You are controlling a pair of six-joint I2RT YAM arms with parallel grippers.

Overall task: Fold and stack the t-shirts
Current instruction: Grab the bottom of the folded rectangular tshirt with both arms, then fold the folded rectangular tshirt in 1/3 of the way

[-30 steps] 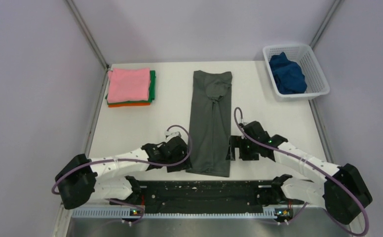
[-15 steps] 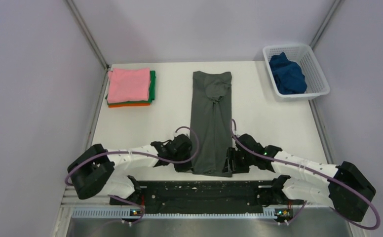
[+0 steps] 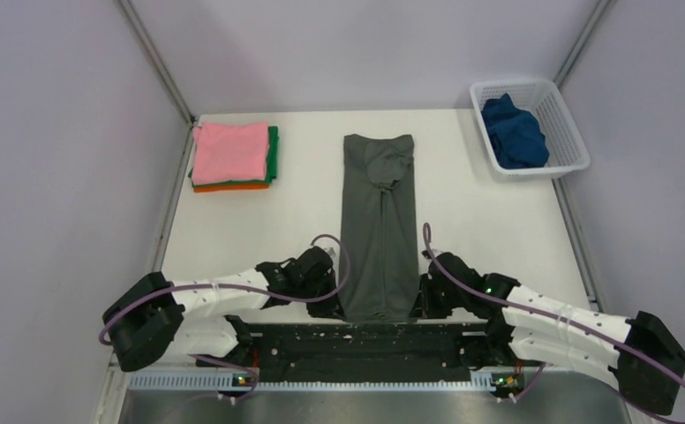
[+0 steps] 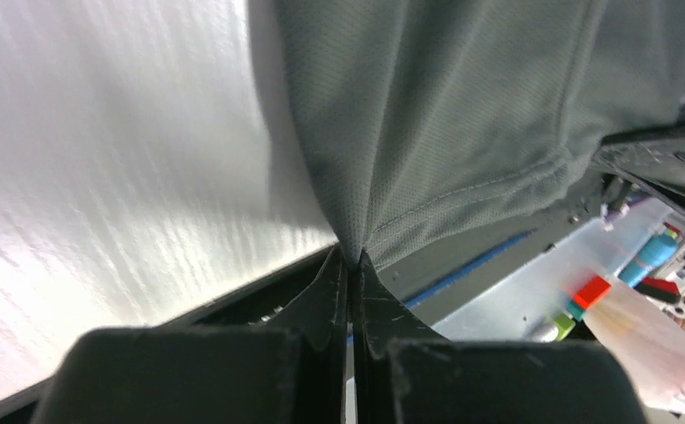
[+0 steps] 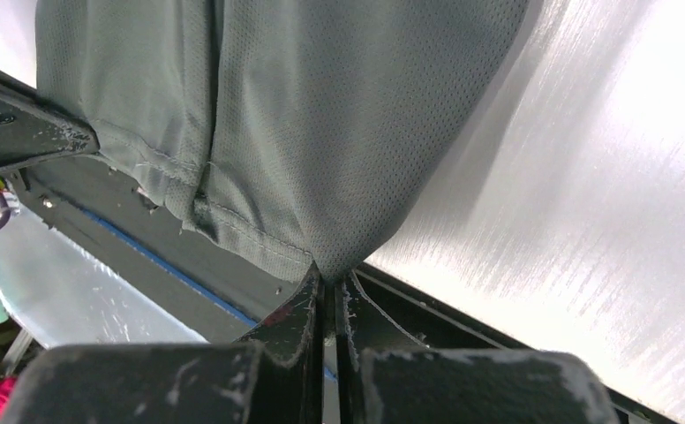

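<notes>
Jaws of the left gripper: pressed together on the near left hem corner of a long, narrow, dark grey fine-mesh cloth t-shirt, with a small peak of fabric pinched between the tips. Jaws of the right gripper: likewise closed, on the near right hem corner.

Both corners are held at once, judged so that the hem can be carried away from the arms and laid over the far end in a fold across the length.

Beyond the jaws, the garment is spread flat on the white table, sides turned in, collar end farthest off.

Well off to the far left of the left jaws: a folded stack, with a pink t-shirt on top and the edges of a green t-shirt and an orange t-shirt showing beneath.

Well off to the far right of the right jaws: a white plastic mesh basket holding a crumpled dark blue t-shirt.

The pinch itself is shown only by the wrist views; overhead, the fingertips are hidden beneath the wrists. The stack and the basket are shown only overhead.
</notes>
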